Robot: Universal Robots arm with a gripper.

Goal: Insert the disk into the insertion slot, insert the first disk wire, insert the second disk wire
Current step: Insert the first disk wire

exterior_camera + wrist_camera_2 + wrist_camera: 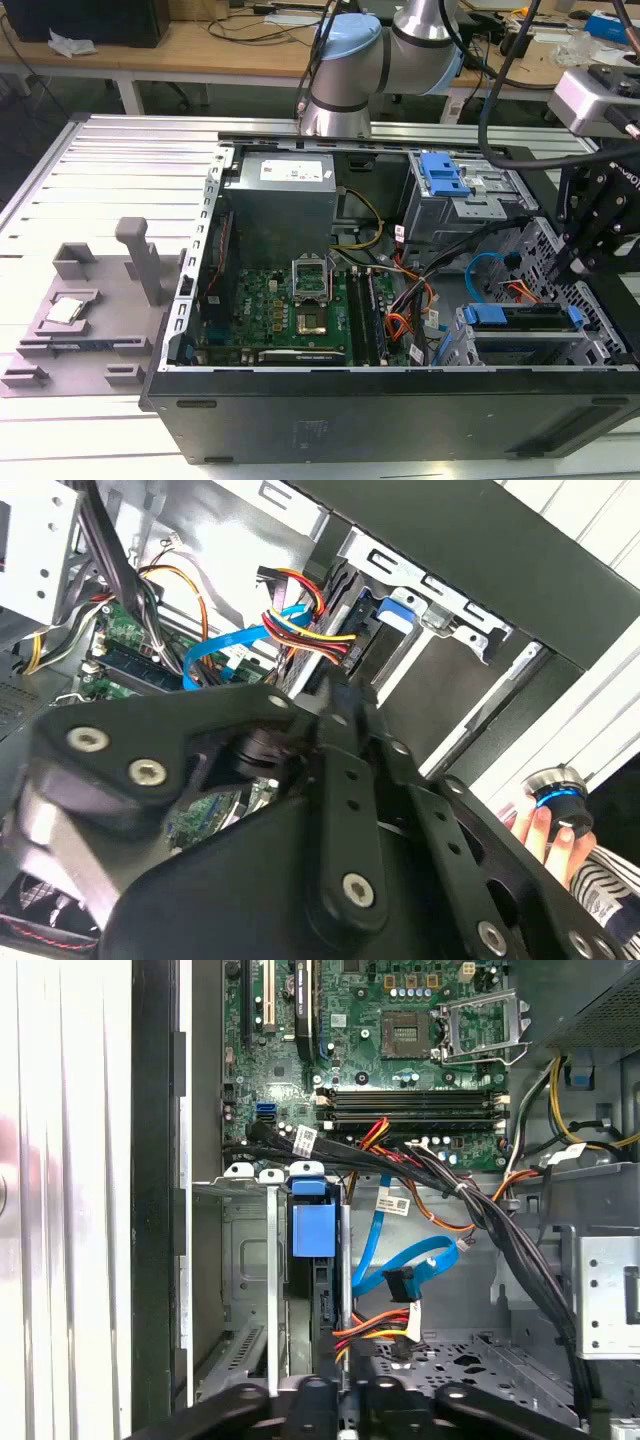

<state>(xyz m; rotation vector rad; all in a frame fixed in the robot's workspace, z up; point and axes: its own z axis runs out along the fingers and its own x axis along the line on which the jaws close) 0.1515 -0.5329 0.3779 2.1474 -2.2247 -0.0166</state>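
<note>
**A:** Where did the disk (522, 322) sit?

**B:** Inside the insertion slot (535, 352), low at the exterior view's right. It stood on its edge, and the blue ends of its carrier showed on both sides. In the first wrist view its blue tab stuck out of the grey cage.

**A:** And the gripper (578, 262)?

**B:** It hung over that same corner of the open computer case (350, 410), just above the slot. In the second wrist view it was nearest the red, orange and black wire bundle (305, 620), which ran up to the disk's edge. The pincer was part open, but I couldn't tell whether it was gripping anything, because its own black links covered the tip.

**A:** What about the second disk wire (372, 1250)?

**B:** It curled in a loop just beside the disk, with its dark plug near the bundle. I couldn't tell whether that plug was seated.

**A:** Anything outside the case?

**B:** A person's hand (540, 825), with a striped sleeve, was beside the case's outer wall.
</note>
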